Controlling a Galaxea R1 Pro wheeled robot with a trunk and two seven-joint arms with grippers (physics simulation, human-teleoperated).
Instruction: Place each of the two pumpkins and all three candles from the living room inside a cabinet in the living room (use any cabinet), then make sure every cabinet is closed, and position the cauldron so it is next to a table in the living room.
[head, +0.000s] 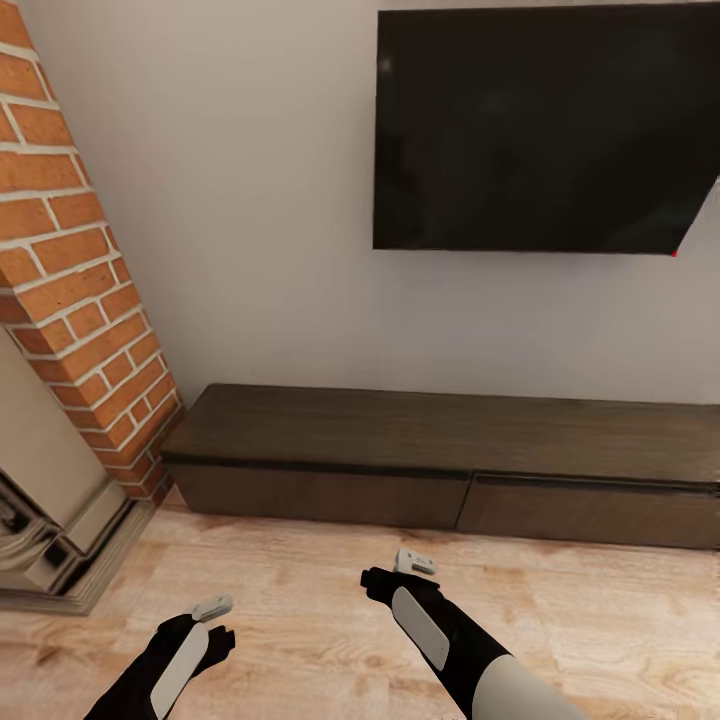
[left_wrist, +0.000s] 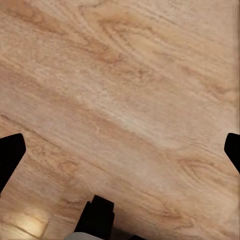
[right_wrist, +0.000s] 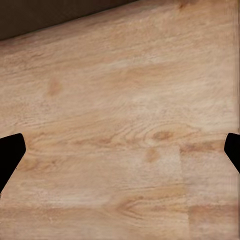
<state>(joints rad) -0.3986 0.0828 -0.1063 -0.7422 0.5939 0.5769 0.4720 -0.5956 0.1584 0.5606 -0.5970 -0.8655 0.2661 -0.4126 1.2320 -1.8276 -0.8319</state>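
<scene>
The long low dark-brown cabinet (head: 440, 440) stands against the white wall ahead, and both of its wide drawer fronts are closed. Its dark base edge also appears in the right wrist view as the cabinet (right_wrist: 50, 15). My left gripper (left_wrist: 120, 150) hangs open over bare wood floor, its black fingertips (left_wrist: 10, 150) wide apart with nothing between them. My right gripper (right_wrist: 120, 152) is open as well, over floor just in front of the cabinet. Both arms show low in the head view, short of the cabinet. The pumpkins, candles, cauldron and table are out of view.
A brick fireplace column (head: 70, 280) with a beige hearth surround (head: 50, 500) rises at the left, close to the cabinet's left end. A black TV (head: 545, 125) hangs on the wall above the cabinet. Light wood floor (head: 300, 590) lies between me and the cabinet.
</scene>
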